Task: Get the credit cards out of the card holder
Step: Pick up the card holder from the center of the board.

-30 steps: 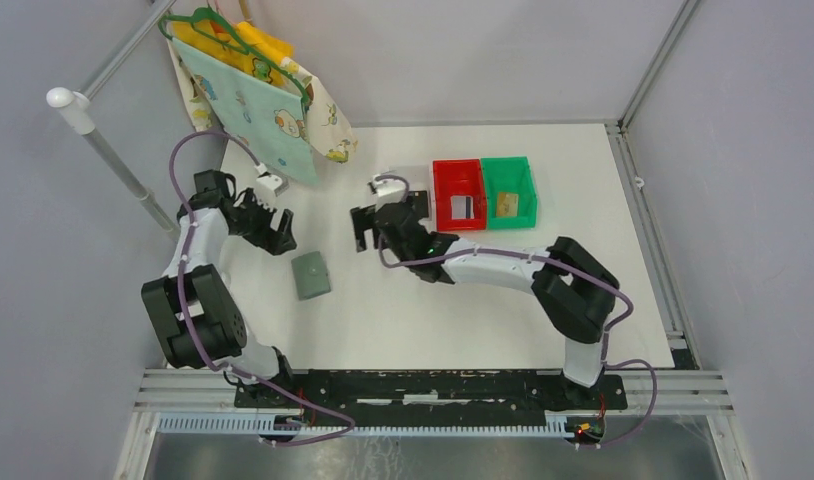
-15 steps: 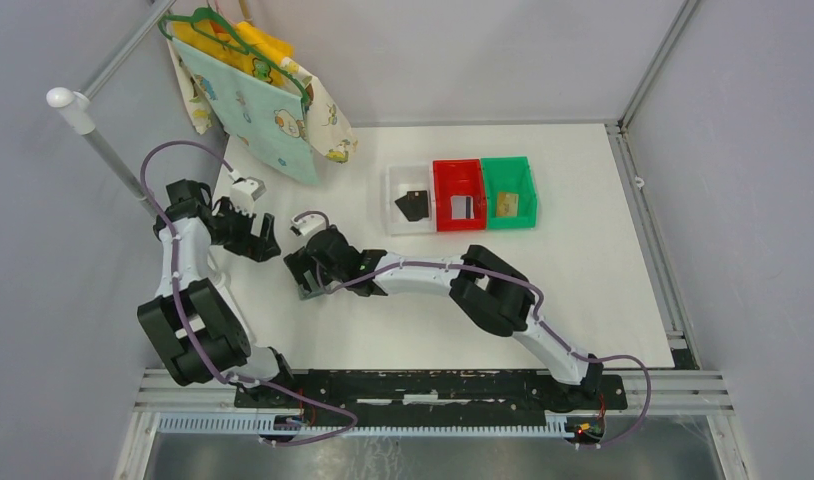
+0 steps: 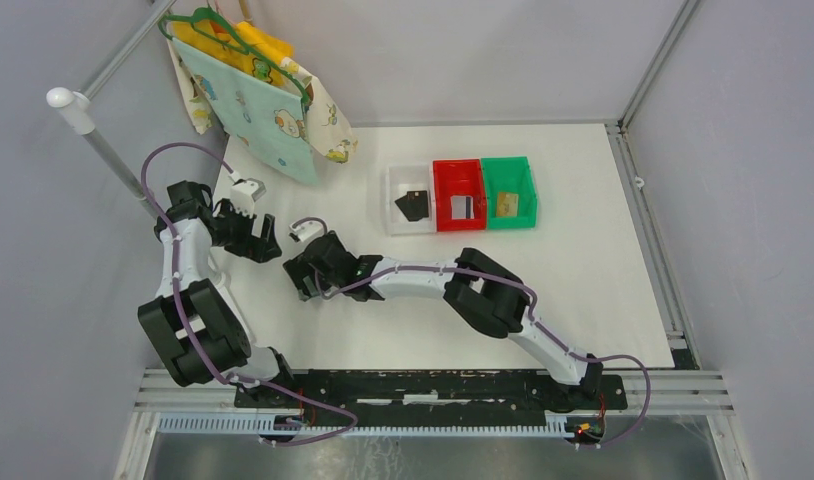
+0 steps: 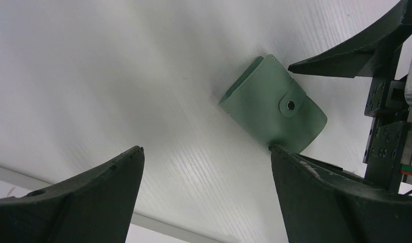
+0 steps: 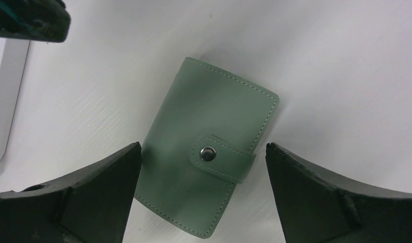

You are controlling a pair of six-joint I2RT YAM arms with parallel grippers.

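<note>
The card holder [image 5: 209,147] is a grey-green wallet lying flat on the white table, closed by a strap with a metal snap. My right gripper [image 5: 203,146] is open just above it, one finger on each side and neither touching. In the top view my right gripper [image 3: 308,278] covers the holder. My left gripper [image 4: 207,148] is open and empty, and sees the holder [image 4: 272,104] ahead to the right. It sits left of the holder in the top view [image 3: 255,243]. One grey credit card [image 3: 462,207] lies in the red bin and one tan card [image 3: 505,205] in the green bin.
A clear bin [image 3: 395,185] holding a small black object [image 3: 414,205], a red bin [image 3: 457,168] and a green bin [image 3: 513,165] stand in a row at the back centre. Printed cloths on a green hanger [image 3: 255,95] hang at the back left, beside a white pole [image 3: 103,145].
My right arm swung left from the bins to hover over the card holder. My left gripper drew back a little to the left. The black object now shows in the clear bin.
</note>
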